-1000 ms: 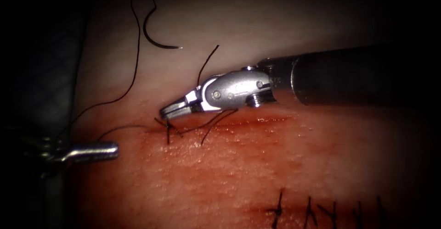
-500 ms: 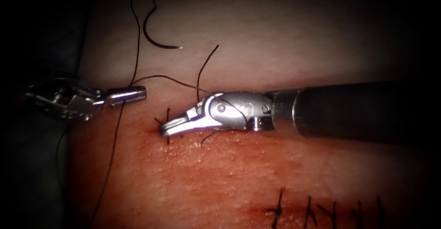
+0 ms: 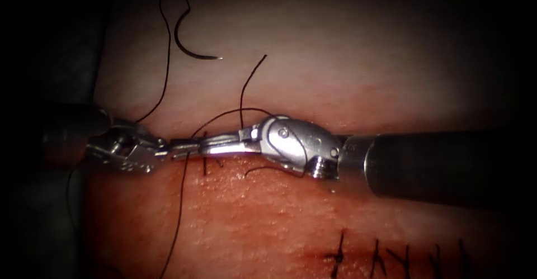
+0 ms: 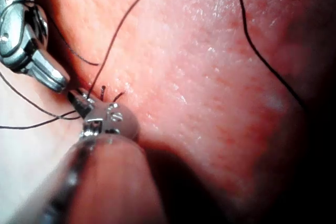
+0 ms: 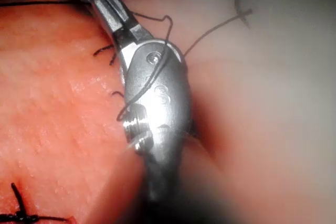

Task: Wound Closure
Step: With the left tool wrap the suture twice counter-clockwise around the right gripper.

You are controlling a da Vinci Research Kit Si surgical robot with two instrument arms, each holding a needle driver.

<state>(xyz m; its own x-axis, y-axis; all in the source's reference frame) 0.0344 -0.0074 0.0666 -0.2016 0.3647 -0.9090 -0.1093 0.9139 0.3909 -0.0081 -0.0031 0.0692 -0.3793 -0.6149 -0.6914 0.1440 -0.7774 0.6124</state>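
Observation:
The curved needle (image 3: pixel 187 47) lies loose on the pale tissue beyond the cut, toward the left; neither tool holds it and it is not in the tissue. My left tool (image 3: pixel 180 145) is shut on the thread (image 3: pixel 178 217), which hangs down from its tips. Coming in from the right, my right tool (image 3: pixel 204 143) has slim jaws that look shut and meet the left tips over the stitch (image 3: pixel 205 164). A loop of thread (image 5: pixel 152 77) lies across the right tool's body. Up close, the left tips (image 4: pixel 77 100) sit right beside the right tool (image 4: pixel 50 77).
Several finished stitches (image 3: pixel 386 256) cross a second cut at the lower right. A cut thread end (image 3: pixel 251 75) rises above the right tool and another (image 3: pixel 254 171) curls below it. Red fluid stains the tissue (image 3: pixel 268 212).
My left tool came up and then across to the right with the thread, now meeting the right tool's tips. The right tool dropped lower and shifted slightly right, and the thread now loops over its body.

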